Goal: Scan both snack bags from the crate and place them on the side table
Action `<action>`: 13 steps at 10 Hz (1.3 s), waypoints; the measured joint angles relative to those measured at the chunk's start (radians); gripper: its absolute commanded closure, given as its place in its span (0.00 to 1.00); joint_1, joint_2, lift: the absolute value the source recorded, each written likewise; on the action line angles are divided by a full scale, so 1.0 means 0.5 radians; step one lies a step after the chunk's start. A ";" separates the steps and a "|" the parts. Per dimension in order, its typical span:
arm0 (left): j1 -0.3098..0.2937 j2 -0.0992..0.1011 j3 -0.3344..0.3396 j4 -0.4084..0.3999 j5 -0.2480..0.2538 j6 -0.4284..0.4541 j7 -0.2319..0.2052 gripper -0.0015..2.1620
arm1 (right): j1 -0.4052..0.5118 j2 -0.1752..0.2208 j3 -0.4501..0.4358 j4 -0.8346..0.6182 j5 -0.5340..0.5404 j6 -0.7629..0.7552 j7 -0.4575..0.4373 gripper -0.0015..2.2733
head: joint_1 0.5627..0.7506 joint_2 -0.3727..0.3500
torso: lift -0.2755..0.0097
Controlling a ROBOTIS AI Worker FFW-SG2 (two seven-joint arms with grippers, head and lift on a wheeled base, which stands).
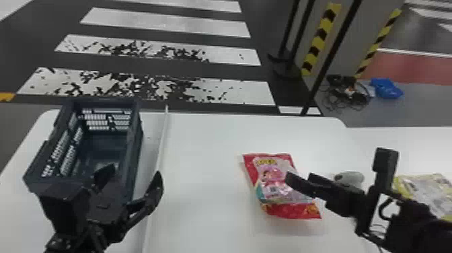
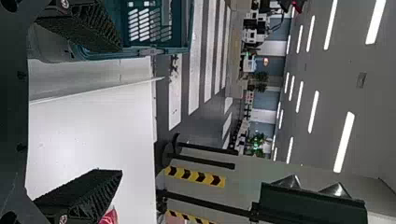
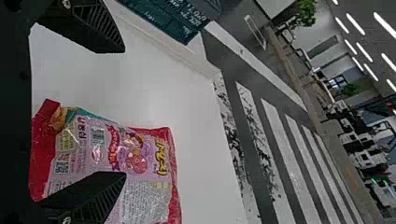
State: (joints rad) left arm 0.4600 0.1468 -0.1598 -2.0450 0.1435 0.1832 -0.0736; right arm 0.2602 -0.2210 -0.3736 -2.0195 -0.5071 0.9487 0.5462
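Red bag (image 1: pixel 273 180), tabletop (image 1: pixel 201 161) between, crate (image 1: pixel 134 148) near edge

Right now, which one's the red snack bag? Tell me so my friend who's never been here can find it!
Find the white table, with the dark crate on its left. Look across to the crate's right: the red snack bag lies there. It has red ends and a pink middle, while the other snack bag, farther right, has yellow edges.

ceiling strip lights (image 2: pixel 344 142) glowing | white tabletop (image 1: pixel 201 144) bright | faint shadow by red snack bag (image 1: pixel 272 181)
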 measured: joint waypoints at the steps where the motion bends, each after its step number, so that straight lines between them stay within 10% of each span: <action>1: 0.000 -0.002 -0.002 0.001 -0.001 0.003 0.000 0.03 | -0.003 0.027 -0.025 0.048 -0.024 -0.058 0.005 0.14 | 0.70 0.26 | 0.63; 2: -0.002 -0.004 -0.002 0.006 -0.002 0.005 0.000 0.03 | -0.005 0.043 -0.037 0.091 -0.034 -0.100 0.028 0.27 | 0.70 0.25 | 0.63; 4: -0.002 -0.005 -0.004 0.015 -0.002 0.006 0.000 0.03 | -0.005 0.055 -0.044 0.150 -0.034 -0.160 0.058 0.93 | 0.70 0.25 | 0.63; 13: -0.012 -0.005 -0.018 0.037 0.003 0.007 -0.003 0.03 | -0.274 0.033 0.253 0.665 0.338 -0.645 0.055 0.99 | 0.70 0.27 | 0.63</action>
State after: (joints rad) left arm 0.4540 0.1442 -0.1688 -2.0263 0.1451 0.1865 -0.0751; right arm 0.1231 -0.2045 -0.2469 -1.6868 -0.3383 0.6263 0.5737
